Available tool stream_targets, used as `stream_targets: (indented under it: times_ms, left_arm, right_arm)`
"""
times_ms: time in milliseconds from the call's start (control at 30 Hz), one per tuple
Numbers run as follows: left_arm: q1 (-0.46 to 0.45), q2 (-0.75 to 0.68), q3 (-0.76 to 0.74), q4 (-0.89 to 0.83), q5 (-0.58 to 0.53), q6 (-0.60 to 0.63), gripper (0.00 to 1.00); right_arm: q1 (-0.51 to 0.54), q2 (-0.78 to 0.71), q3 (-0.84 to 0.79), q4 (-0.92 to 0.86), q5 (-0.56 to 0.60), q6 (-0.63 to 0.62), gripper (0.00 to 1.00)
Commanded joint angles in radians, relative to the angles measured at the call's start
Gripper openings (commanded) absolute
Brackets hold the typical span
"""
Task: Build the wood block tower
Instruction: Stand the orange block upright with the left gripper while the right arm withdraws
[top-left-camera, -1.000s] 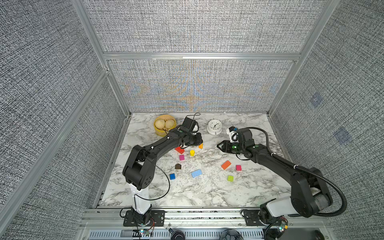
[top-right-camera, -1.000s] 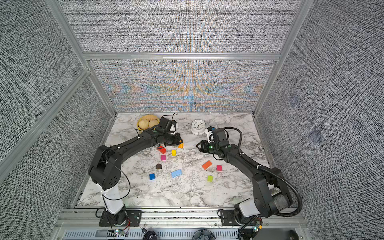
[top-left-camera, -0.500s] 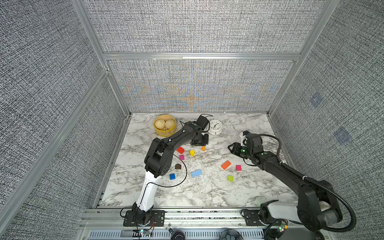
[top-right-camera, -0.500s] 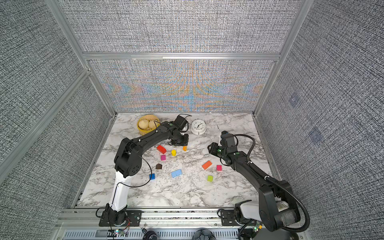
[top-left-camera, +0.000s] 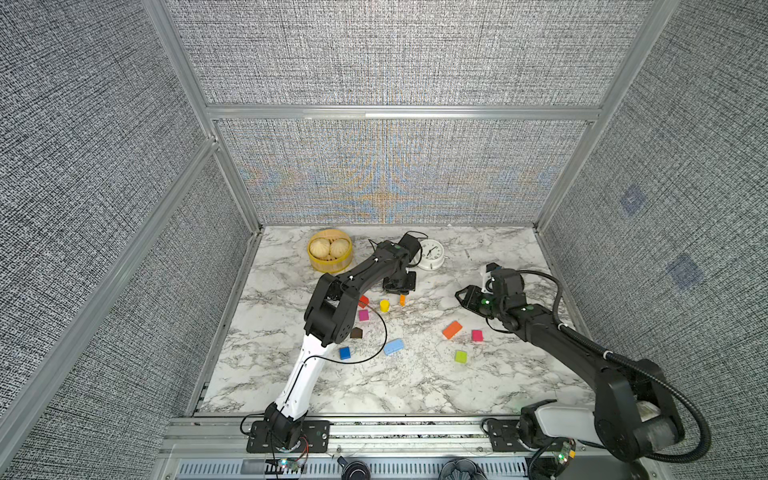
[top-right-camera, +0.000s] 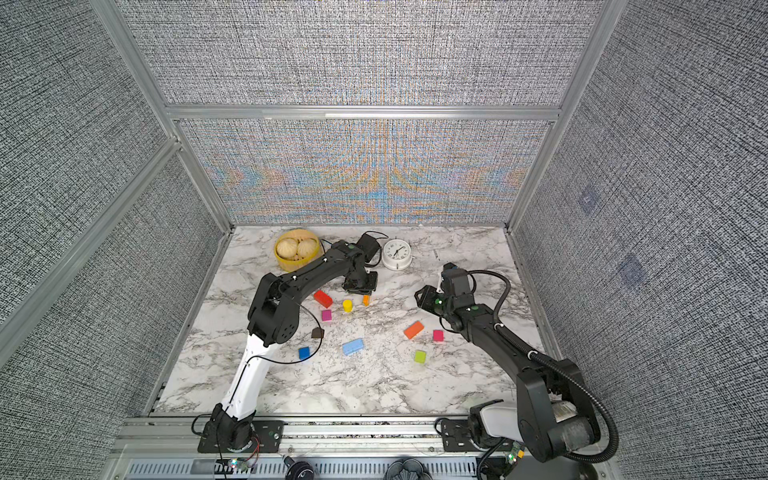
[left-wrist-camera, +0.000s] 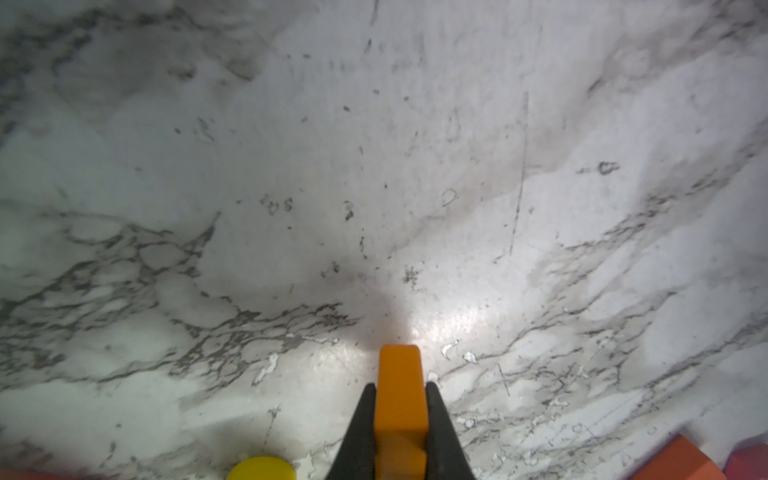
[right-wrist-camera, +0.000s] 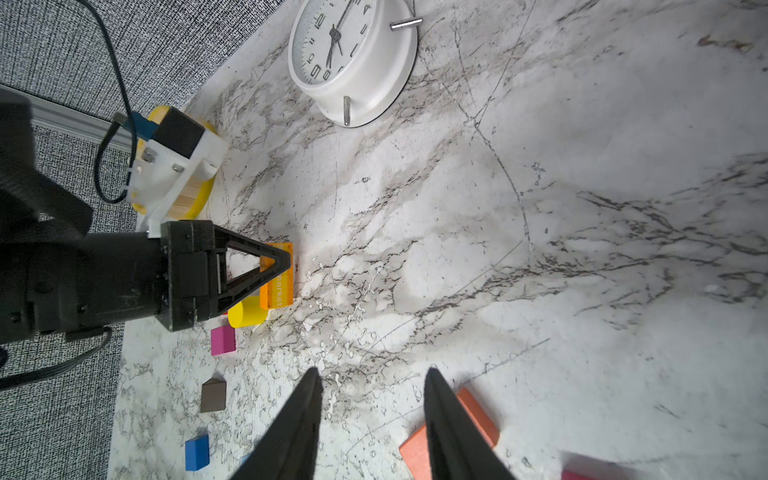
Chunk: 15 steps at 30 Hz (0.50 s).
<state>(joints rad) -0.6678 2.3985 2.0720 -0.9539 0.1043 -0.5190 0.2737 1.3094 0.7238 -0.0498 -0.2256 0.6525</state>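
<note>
No tower stands anywhere on the table (top-left-camera: 415, 386): every one of the wood blocks lies singly on the marble, none set on another, so by my reckoning the build is at its very first piece and nearly all of it is left.

Nearest the front lie the blue cube (top-left-camera: 344, 353), the light-blue brick (top-left-camera: 393, 346) and the green cube (top-left-camera: 460, 356), well apart from each other. A little further back are the brown house piece (top-left-camera: 356, 333) on the left and, on the right, the orange brick (top-left-camera: 452, 329) with a pink cube (top-left-camera: 477, 335) just beside it.

The right pincer (right-wrist-camera: 372, 376) hangs over the table near that orange brick, its jaws partly parted with nothing between them.

Further back sit a second pink cube (top-left-camera: 363, 315), the yellow cylinder (top-left-camera: 384, 306) and the red brick (top-left-camera: 364, 301). Next to the cylinder the left pincer (left-wrist-camera: 400, 399) is closed tight on a narrow orange block (left-wrist-camera: 400, 370), gripped upright by its flat sides. Whether the block's lower end rests on the table or hangs just above it, I cannot tell.

Farthest back are the steamer basket (top-left-camera: 330, 266) and the alarm clock (top-left-camera: 432, 253), neither part of the job
</note>
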Motion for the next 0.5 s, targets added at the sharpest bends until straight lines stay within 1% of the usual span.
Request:
stream_targets:
  times_ms: [0,67,300,333,400,467]
  left_arm:
    - [-0.001,0.011,0.013,-0.041,-0.017,0.007,0.13]
    - [-0.001,0.014,0.013,-0.042,-0.016,0.009,0.17]
    - [-0.001,0.019,0.000,-0.030,-0.025,0.008,0.37]
    - [-0.001,0.018,0.000,-0.028,-0.022,0.011,0.42]
    - [-0.001,0.010,-0.004,-0.022,-0.022,0.015,0.54]
    - [-0.001,-0.007,-0.014,-0.012,-0.026,0.021,0.64]
  right_arm:
    - [0.000,0.006,-0.006,0.026,-0.016,0.006,0.43]
    - [0.000,0.007,-0.004,0.029,-0.021,0.004,0.44]
    - [0.001,-0.004,-0.020,0.064,-0.052,-0.013,0.47]
    - [0.000,-0.007,-0.024,0.068,-0.053,-0.015,0.47]
    - [0.000,-0.011,-0.028,0.077,-0.060,-0.019,0.47]
    - [0.000,-0.017,-0.028,0.080,-0.067,-0.025,0.47]
